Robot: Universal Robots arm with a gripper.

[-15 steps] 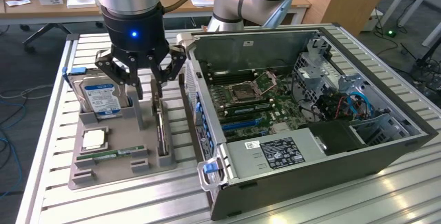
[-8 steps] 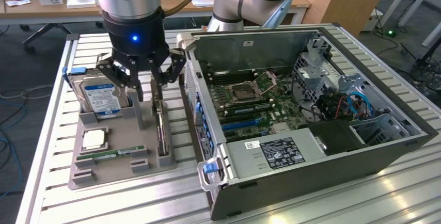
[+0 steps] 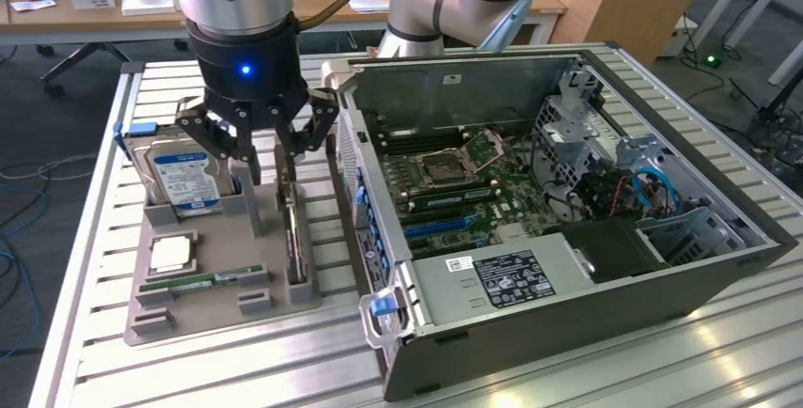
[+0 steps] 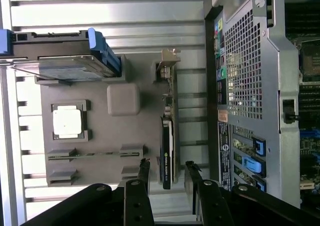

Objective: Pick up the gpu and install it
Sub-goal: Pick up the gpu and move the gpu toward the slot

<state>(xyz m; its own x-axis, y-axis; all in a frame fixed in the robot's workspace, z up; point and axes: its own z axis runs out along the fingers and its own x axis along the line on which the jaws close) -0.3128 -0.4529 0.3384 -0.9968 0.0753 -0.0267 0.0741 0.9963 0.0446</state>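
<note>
The black gripper (image 3: pixel 266 165) is spread astride the upright green, black-shrouded gpu card (image 3: pixel 295 227). An open grey metal case (image 3: pixel 590 319) is seen at its three o'clock in the exterior view.

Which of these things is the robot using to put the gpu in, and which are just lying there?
For the job: the gpu standing in the grey holder, the open claw over it, the computer case.
Just lying about: the hard drive, the processor chip, the memory stick.
</note>
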